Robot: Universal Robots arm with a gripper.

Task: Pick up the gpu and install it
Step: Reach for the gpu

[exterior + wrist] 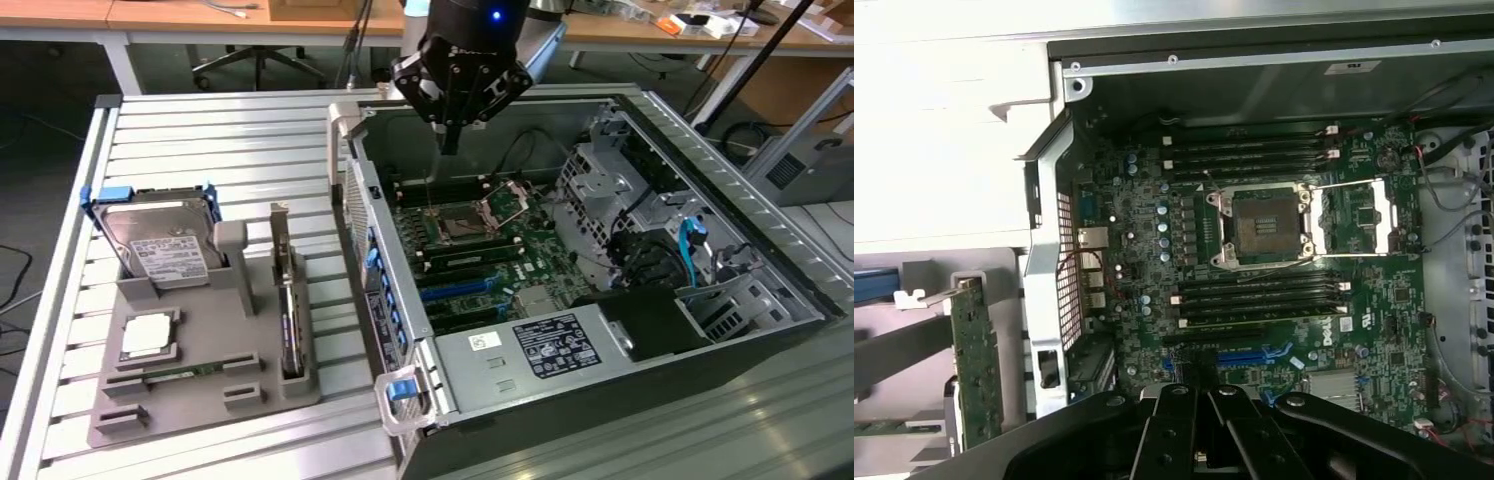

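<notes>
Black pincer (1204, 392) is looming closest in the wrist view, fingers pressing together w/ nothing between them: fully closed and empty. In the ext. view the pincer (450, 148) is hanging over the open PC case (747, 190). Its tip is pointing down at the mobo (501, 255), just on the near side of the CPU socket (467, 222) and clear of the board. The socket's frame is lying swung open, w/ RAM slots running along both sides. A blue slot (461, 288) is showing nearer the case's front.

The gpu (287, 300) is standing on edge in a grey tray (200, 405) on the slatted worktop (200, 130). It is sitting just beside the case on the ext. view's left, well apart from the pincer and untouched.

Also in the tray, an HDD (158, 245) in a blue frame is leaning upright at the far end. A CPU (147, 335) is lying flat near the middle, and a green RAM stick (180, 373) is resting at the near end. An office chair (254, 65) is sitting in the background beyond the worktop.
</notes>
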